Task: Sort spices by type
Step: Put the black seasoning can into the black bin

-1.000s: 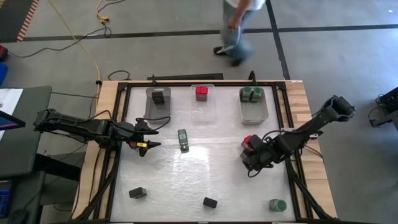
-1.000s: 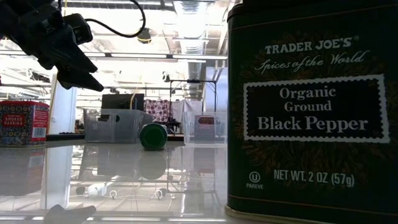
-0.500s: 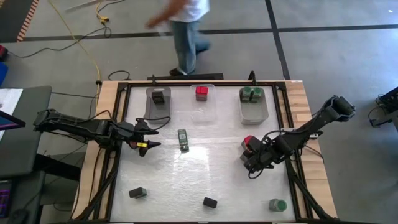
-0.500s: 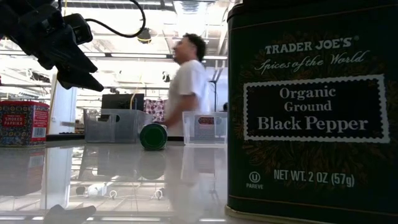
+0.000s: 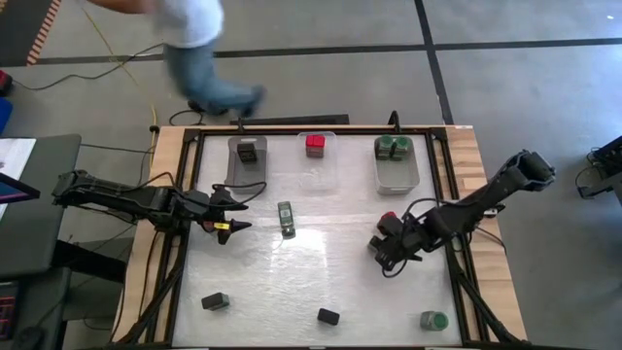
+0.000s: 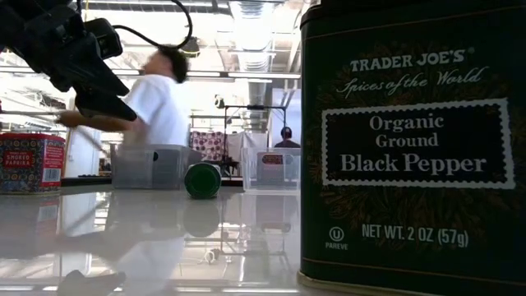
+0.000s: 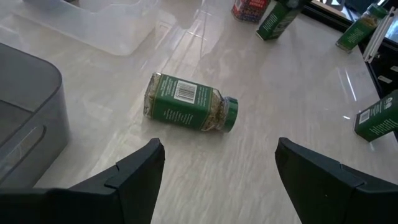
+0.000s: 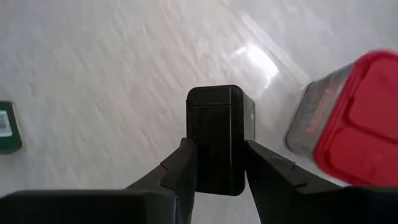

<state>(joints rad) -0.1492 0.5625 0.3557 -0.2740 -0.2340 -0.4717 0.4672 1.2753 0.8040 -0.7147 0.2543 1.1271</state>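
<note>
My right gripper (image 5: 387, 251) (image 8: 219, 149) is shut on a black spice box (image 8: 216, 118), just beside a red box (image 5: 388, 219) (image 8: 345, 124) standing on the table. My left gripper (image 5: 229, 216) (image 7: 217, 168) hangs open, short of a green-lidded jar (image 5: 285, 218) (image 7: 189, 112) lying on its side mid-table. More black boxes (image 5: 215, 302) (image 5: 328, 316) and a green jar (image 5: 433, 320) stand near the near edge. The black box in front fills the right side of the low view (image 6: 411, 140). My right gripper pinches the black box between its two fingers (image 8: 186, 165), one on each of two opposite side faces (image 8: 199, 143). The fingers come from above, slanting down. Whether the box is clear of the table I cannot tell.
Three bins stand along the far edge: the left one (image 5: 247, 165) holds a black box, the middle one (image 5: 316, 167) a red box, the right one (image 5: 397, 173) green jars. A person (image 5: 199, 49) walks on the floor beyond the far edge.
My right gripper has shifted a little toward the table's left with the black box, away from the red box. The person beyond the far edge has walked from right to left.
</note>
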